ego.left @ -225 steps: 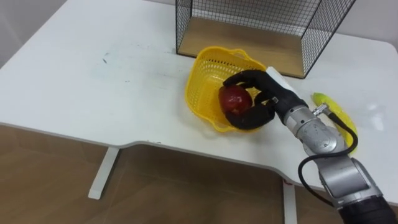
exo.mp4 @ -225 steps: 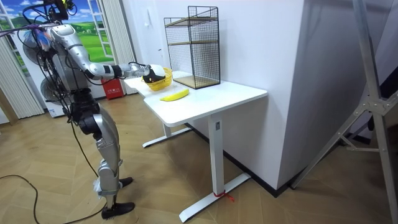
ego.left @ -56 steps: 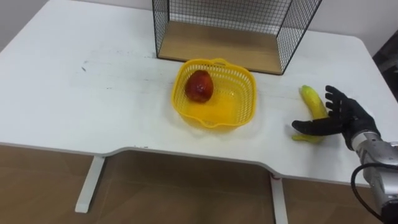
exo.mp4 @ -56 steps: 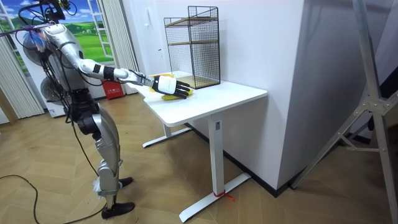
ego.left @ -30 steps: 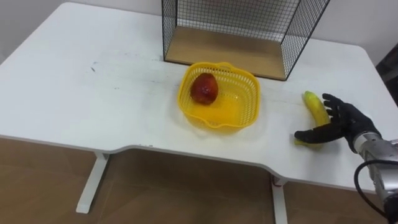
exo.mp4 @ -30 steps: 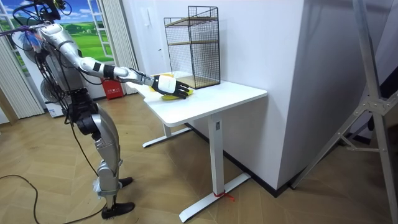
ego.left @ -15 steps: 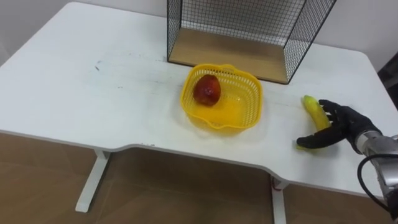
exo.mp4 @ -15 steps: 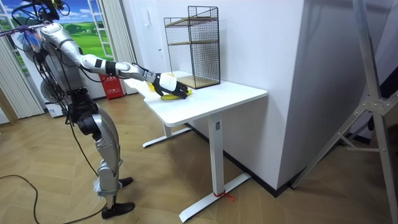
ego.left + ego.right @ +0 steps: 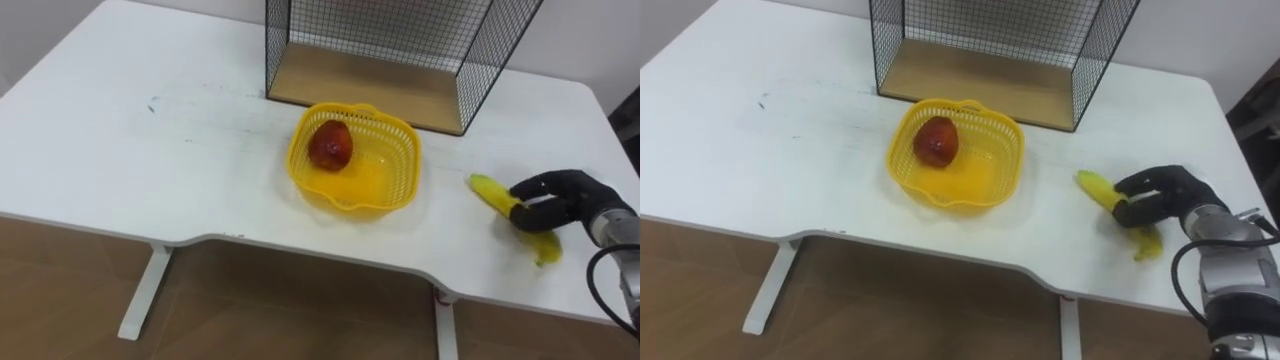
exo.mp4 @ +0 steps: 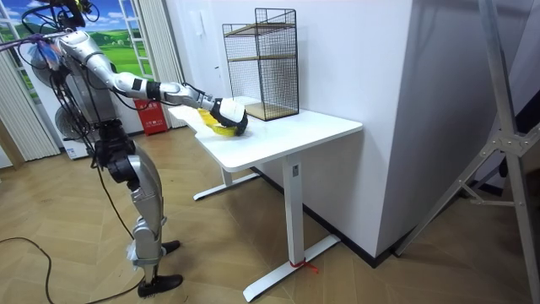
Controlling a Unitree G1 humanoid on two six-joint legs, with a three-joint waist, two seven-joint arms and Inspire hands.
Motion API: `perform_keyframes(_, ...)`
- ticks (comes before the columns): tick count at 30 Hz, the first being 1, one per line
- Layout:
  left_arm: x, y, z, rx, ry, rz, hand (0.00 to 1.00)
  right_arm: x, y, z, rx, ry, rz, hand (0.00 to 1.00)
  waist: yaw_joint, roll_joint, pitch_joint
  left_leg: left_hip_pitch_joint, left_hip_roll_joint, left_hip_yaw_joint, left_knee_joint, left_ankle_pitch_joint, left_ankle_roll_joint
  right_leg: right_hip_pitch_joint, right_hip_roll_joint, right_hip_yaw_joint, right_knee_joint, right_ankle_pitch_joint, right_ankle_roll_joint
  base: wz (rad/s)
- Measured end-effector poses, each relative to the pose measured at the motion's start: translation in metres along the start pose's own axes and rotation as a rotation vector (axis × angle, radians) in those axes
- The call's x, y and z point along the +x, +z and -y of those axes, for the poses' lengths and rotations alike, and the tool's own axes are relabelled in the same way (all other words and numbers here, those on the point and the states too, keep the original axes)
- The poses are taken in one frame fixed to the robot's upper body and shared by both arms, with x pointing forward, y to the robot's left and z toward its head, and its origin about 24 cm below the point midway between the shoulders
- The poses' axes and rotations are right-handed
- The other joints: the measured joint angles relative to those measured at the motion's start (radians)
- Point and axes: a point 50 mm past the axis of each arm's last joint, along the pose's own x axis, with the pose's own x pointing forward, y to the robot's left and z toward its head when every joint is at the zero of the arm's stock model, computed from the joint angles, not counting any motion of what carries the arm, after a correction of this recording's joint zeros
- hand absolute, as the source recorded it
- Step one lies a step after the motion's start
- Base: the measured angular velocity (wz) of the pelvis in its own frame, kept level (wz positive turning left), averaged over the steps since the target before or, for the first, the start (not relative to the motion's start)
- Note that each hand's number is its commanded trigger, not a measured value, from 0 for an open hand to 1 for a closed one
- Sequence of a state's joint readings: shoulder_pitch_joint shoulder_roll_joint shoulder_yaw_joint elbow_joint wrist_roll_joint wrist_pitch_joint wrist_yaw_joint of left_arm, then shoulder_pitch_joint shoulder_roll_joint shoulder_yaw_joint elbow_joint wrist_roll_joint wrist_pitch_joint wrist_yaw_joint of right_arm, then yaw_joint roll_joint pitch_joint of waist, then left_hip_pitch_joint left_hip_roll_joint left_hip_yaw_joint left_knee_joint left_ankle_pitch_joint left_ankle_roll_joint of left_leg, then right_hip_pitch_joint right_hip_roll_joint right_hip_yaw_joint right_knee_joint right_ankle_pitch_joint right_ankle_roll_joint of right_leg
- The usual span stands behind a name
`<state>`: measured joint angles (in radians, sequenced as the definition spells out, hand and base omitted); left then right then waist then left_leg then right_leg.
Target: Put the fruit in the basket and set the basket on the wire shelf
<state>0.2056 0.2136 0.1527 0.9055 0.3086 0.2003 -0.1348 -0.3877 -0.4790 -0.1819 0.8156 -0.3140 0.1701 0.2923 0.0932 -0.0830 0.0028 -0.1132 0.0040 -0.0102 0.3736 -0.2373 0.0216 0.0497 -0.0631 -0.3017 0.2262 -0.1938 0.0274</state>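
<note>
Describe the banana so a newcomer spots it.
On the white table, the wire shelf stands at the back. Right of the yellow basket, near the right end, is the banana. Unlike the red fruit in the basket, it's long, yellow, with the right robot hand curled round it.

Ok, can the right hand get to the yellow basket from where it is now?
Probably yes: the right hand, curled round the banana, has only bare table between it and the basket, whose top is open.

A red apple is being cradled in the left part of the yellow basket, which is being borne upright by the table just before the wire shelf. A yellow banana is being closed on mid-length by the right hand, right of the basket.
</note>
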Motion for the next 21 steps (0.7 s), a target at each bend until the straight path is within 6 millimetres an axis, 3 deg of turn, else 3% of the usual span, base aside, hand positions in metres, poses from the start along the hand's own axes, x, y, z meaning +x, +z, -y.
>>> perform_keyframes(18,0.0001,0.0004,0.0001,0.0,-0.004,0.0,0.0,0.0003,-0.0017,-0.0014,0.016,0.019,-0.023,1.0,0.022,0.0,-0.0002,0.0,0.001,0.007,0.01,0.001,0.001,-0.016,-0.006,0.0,0.029,0.0,0.0,-0.02)
perform_keyframes(21,0.0004,0.0034,-0.0008,-0.001,-0.002,0.007,0.0,0.0003,-0.0015,-0.0015,0.024,0.016,-0.02,1.0,0.022,-0.009,-0.0042,0.0,0.0,0.007,0.009,0.001,0.0,-0.016,-0.005,0.0,0.026,-0.002,-0.004,0.0)
